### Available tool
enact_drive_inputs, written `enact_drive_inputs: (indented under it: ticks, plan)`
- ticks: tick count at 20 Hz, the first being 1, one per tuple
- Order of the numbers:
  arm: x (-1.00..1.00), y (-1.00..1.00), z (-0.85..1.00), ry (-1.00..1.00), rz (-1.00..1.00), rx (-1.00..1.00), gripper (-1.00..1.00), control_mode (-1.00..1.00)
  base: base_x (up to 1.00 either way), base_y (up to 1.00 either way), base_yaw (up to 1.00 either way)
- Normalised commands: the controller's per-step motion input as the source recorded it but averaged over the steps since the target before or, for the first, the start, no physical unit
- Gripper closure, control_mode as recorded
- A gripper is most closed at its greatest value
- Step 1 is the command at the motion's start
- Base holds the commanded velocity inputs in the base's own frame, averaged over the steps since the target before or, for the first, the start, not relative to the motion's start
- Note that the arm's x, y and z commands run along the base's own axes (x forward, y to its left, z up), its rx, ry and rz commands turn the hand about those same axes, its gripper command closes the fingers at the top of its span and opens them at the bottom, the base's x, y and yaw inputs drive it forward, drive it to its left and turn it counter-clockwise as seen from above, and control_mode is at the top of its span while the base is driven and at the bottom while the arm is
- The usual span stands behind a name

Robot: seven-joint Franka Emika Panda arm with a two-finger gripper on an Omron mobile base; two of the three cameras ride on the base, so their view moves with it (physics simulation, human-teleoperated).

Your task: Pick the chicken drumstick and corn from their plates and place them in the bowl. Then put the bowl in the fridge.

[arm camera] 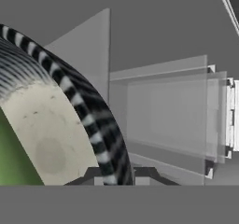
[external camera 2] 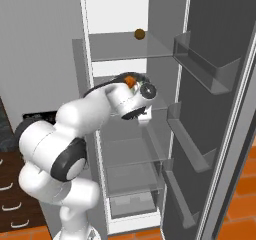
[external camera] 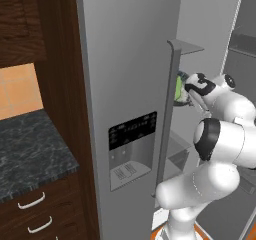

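The dark, ribbed, striped bowl (arm camera: 70, 120) fills your hand view, jaws clenched on its rim; keep it level as you ease it onto the grey steel fridge's (external camera 2: 125, 49) glass shelf (external camera 2: 131, 51).

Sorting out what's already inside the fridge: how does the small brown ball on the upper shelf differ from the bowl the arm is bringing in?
The brown ball is small, plain and rests alone on the upper shelf; the bowl is far larger, with a striped rim, and sits lower, at the pincer, carrying food. Both are round, but only the ball is inside the fridge.
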Motion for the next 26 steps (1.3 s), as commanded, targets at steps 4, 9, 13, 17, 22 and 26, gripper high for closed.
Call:
enact_drive_inputs:
  ticks: [4,9,13,17,22,26]
  plan:
    - [0.39,0.00,-0.06,0.00,0.00,0.00,1.00,-1.00,0.00,0.00,0.00]
    - [0.53,0.00,-0.02,0.02,0.00,0.00,1.00,-1.00,0.00,0.00,0.00]
    - [0.37,-0.09,-0.29,0.00,0.03,0.00,1.00,-1.00,0.00,0.00,0.00]
    - [0.33,-0.05,-0.35,0.00,0.02,0.00,1.00,-1.00,0.00,0.00,0.00]
    - [0.41,0.00,-0.10,0.00,0.00,0.00,1.00,-1.00,0.00,0.00,0.00]
    - [0.47,0.00,-0.07,0.01,0.00,0.00,1.00,-1.00,0.00,0.00,0.00]
